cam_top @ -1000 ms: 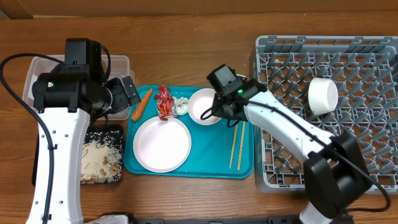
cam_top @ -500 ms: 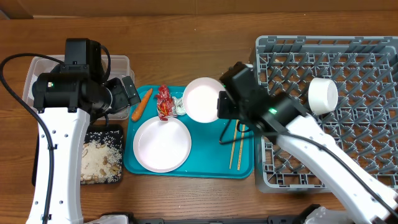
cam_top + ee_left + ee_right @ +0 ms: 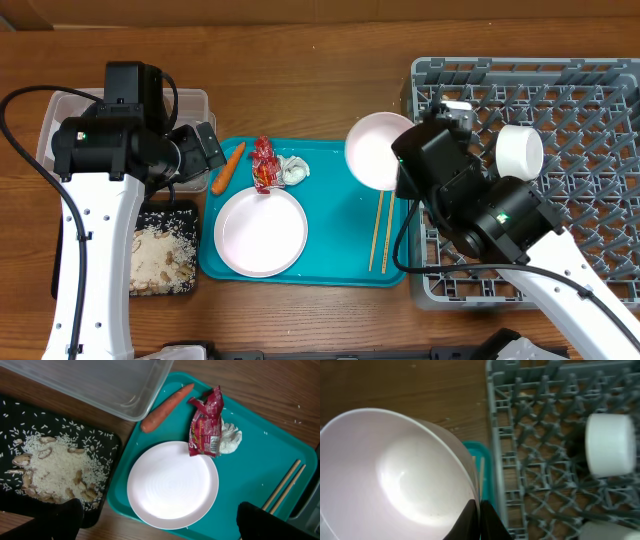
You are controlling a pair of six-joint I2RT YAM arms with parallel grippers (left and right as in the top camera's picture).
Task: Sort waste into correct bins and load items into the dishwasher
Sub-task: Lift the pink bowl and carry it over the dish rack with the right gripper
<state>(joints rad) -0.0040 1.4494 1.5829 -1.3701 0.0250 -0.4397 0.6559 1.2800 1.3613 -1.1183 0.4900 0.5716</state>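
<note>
My right gripper is shut on the rim of a small white bowl, also seen in the right wrist view, and holds it in the air at the left edge of the grey dish rack. A second white bowl lies on its side in the rack. The white plate, chopsticks, red wrapper, white tissue and carrot lie on the teal tray. My left gripper is open near the carrot, the clear tub and the black tray.
The teal tray sits between the bins on the left and the rack on the right. Bare wooden table lies behind it. The rack's pegs stand close to the right of the held bowl.
My right gripper has lifted the bowl off the teal tray and carried it right to the rack's left edge. The left arm has not moved.
</note>
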